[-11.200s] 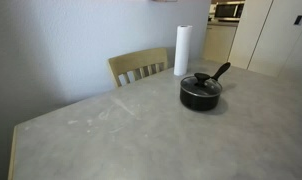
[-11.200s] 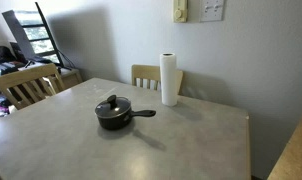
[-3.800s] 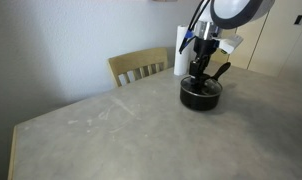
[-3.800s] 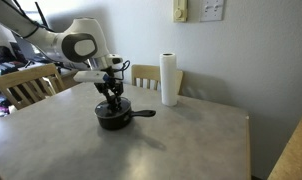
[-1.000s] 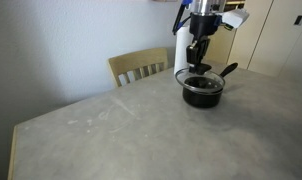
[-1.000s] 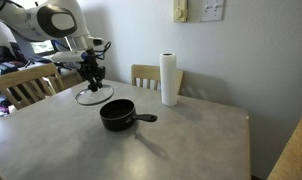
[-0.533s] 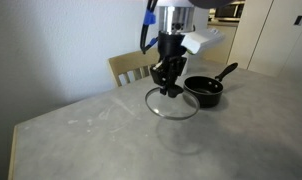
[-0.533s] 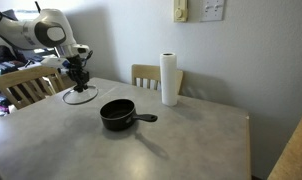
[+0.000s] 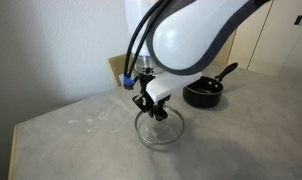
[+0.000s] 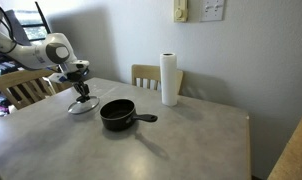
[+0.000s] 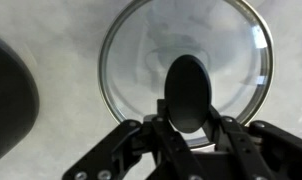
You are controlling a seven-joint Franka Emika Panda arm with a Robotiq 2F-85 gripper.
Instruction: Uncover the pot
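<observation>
On the near part of the grey, faintly mottled tabletop (image 9: 61,140) there is only pale scuffing and soft light. Farther in, the gripper (image 9: 157,110) points down over the round glass lid (image 9: 159,133). In the wrist view its dark fingers (image 11: 223,132) are pressed in on either side of the lid's oval black knob (image 11: 187,90), pinching it, with the metal-rimmed glass and the table surface showing beneath. The lid is held tilted close to the table, though whether its rim touches the surface cannot be told.

Beyond it, well apart from the lid, the small black pot (image 9: 203,94) stands uncovered on the table, its long straight handle (image 9: 222,72) angled up and away from the lid. In an exterior view the pot (image 10: 118,114) lies between the lid and a white paper-towel roll (image 10: 170,80) standing upright near the table's far edge.

A pale wooden chair (image 9: 124,67) is pushed in at that far edge, and a second wooden chair (image 10: 26,85) stands off one corner. Behind them is a plain light wall (image 9: 61,40) with a white switch plate (image 10: 213,10) high up, and cream cabinet doors (image 9: 281,35) close the room's far side.
</observation>
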